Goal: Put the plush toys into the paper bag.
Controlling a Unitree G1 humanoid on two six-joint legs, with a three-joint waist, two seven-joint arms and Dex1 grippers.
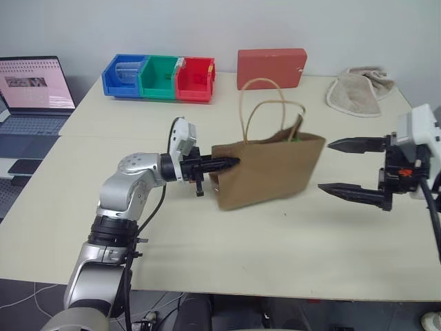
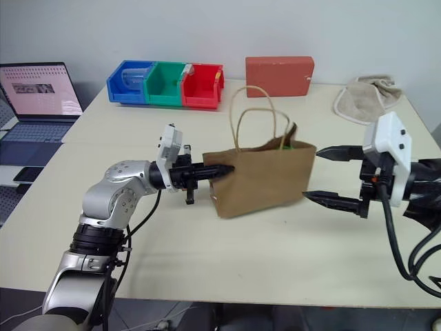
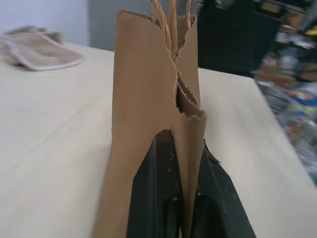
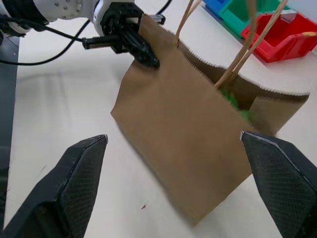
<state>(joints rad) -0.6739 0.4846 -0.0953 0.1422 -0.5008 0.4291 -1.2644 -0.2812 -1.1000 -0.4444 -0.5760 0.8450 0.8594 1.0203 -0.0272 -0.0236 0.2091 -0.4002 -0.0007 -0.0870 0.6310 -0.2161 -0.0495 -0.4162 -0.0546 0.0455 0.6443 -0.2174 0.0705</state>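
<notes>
At the middle of the pale, smooth table (image 1: 207, 255) the paper bag (image 1: 272, 172) is stood upright, mouth up, its long axis laid across the table from left to right; it is of stiff brown kraft paper with a saw-toothed rim and twisted loop handles. Its left end is pinched flat between the closed black fingers of the left gripper (image 1: 231, 163). Something green, possibly carrot leaves (image 4: 233, 101), is glimpsed inside. Just beside the right end, the right gripper (image 1: 344, 166) is held with jaws wide apart, touching nothing.

A lab: laptop (image 1: 34, 86) and colored parts bins (image 1: 160, 77) on pale tables (image 1: 207, 241).
</notes>
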